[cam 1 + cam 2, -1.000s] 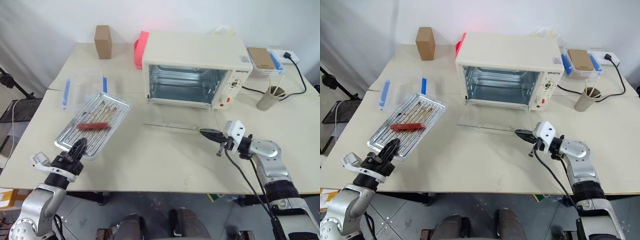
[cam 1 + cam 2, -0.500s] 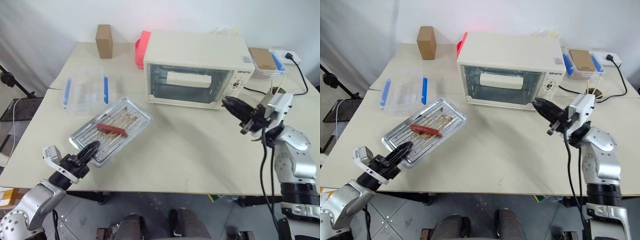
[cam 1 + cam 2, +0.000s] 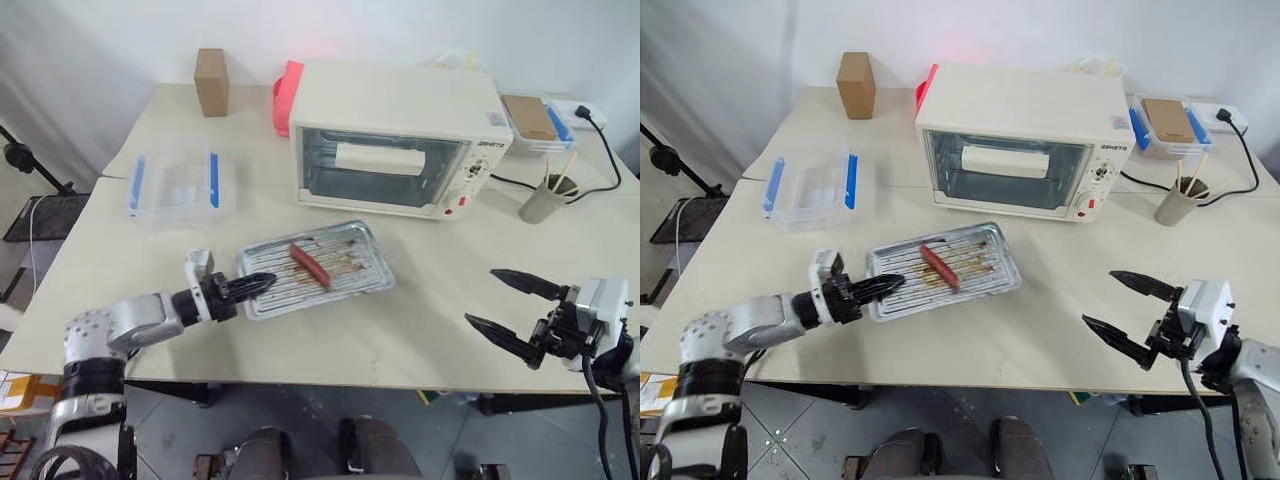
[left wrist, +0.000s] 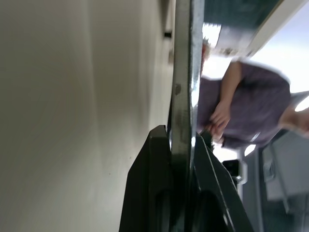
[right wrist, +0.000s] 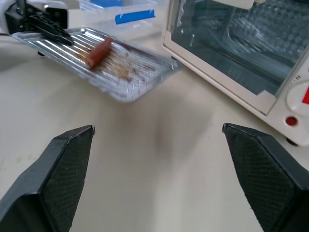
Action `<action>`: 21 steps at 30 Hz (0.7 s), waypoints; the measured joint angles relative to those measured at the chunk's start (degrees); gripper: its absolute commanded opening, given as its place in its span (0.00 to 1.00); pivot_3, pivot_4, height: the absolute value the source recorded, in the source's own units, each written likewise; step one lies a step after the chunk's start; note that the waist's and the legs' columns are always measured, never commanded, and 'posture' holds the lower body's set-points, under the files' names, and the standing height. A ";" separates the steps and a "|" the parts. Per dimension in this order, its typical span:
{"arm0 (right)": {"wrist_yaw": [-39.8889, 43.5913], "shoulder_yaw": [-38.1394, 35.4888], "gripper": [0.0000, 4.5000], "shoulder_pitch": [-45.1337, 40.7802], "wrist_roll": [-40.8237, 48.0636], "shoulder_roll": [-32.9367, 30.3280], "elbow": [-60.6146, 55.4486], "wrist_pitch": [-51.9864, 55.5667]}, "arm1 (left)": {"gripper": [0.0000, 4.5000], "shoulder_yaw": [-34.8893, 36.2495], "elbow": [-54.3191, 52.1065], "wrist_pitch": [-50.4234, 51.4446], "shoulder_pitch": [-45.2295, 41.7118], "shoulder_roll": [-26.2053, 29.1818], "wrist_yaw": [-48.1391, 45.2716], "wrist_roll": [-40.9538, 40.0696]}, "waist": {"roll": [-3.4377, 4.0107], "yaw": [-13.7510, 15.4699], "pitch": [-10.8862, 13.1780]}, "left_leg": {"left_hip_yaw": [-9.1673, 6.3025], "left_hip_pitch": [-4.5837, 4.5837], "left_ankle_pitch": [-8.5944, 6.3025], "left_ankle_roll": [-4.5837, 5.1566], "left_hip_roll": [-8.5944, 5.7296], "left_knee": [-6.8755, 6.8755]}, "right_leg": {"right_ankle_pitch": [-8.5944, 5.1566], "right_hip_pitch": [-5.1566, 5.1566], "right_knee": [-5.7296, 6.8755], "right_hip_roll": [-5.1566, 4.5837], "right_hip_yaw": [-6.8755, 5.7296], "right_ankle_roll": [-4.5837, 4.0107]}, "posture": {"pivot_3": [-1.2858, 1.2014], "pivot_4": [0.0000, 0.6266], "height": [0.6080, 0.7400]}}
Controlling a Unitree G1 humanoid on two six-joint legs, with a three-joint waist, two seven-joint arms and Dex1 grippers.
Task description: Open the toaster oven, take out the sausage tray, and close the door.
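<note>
The cream-white toaster oven (image 3: 395, 140) stands at the back of the table, its glass door (image 3: 380, 170) closed with the white bar handle (image 3: 378, 158) at the top. In front of it lies the silver sausage tray (image 3: 330, 268) with one red sausage (image 3: 308, 264). Whether the tray rests on the table I cannot tell. My left gripper (image 3: 255, 285) is shut on the tray's left rim (image 4: 182, 96). My right gripper (image 3: 480, 296) hangs near the table's front right edge, open and holding nothing, well clear of tray and oven.
A clear plastic box with blue clasps (image 3: 172, 185) sits left of the oven, with a cardboard block (image 3: 210, 82) and a pink object (image 3: 285, 95) behind. At the back right are a lidded container (image 3: 530, 118), a cup of sticks (image 3: 545, 200) and a black cable (image 3: 600, 160). A person (image 4: 251, 106) stands beyond the table.
The oven door went from lying open to closed. My right gripper drew back to the front right edge and opened wide. My left gripper swung the tray right, in front of the oven.
</note>
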 measured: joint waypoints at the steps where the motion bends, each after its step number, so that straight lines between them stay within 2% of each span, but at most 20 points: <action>1: -0.37 -0.87 0.99 1.57 0.00 0.30 -0.70 0.00 | 0.00 -1.15 1.47 0.51 -2.00 -0.64 -2.06 3.05 | 0.00 0.04 0.00 | 0.01 0.00 0.00 0.00 -0.04 -0.02 | 0.00 0.00 -0.02 0.00 0.01 0.00 | 0.52 0.24 1.00; 6: -2.10 -3.48 0.99 8.05 0.00 2.22 -4.52 0.01 | 0.00 -6.00 8.36 0.52 -11.58 -4.46 -14.42 18.86 | 0.04 0.54 -0.02 | 0.03 0.02 0.00 0.00 -0.16 -0.05 | 0.01 0.02 -0.07 -0.06 0.03 0.04 | 0.52 0.24 1.00; 11: -3.49 -4.73 0.99 11.81 -0.02 3.78 -6.95 -0.09 | 0.00 -10.82 13.14 -1.29 -17.47 -7.22 -27.61 32.66 | 0.20 1.23 -0.12 | 0.03 0.14 0.00 0.00 -0.26 -0.08 | 0.03 0.15 -0.12 -0.13 0.06 0.12 | 0.52 0.24 1.00; 16: -5.80 -5.82 0.99 13.62 -0.04 5.17 -9.87 -0.13 | 0.00 -16.32 19.16 -3.76 -24.15 -9.96 -38.81 46.23 | 0.47 1.74 -0.27 | -0.17 0.41 -0.08 0.12 -0.37 -0.17 | 0.05 0.73 -0.45 -0.25 -0.05 0.27 | 0.52 0.24 1.00; 21: -6.90 -5.88 1.00 14.91 -0.04 5.98 -10.61 -0.13 | 0.30 -17.94 21.86 -4.94 -26.05 -10.44 -46.15 54.30 | 0.49 1.42 -0.28 | -0.17 0.38 -0.14 0.22 -0.35 -0.19 | 0.04 0.72 -0.48 -0.31 -0.06 0.31 | 0.52 0.24 1.00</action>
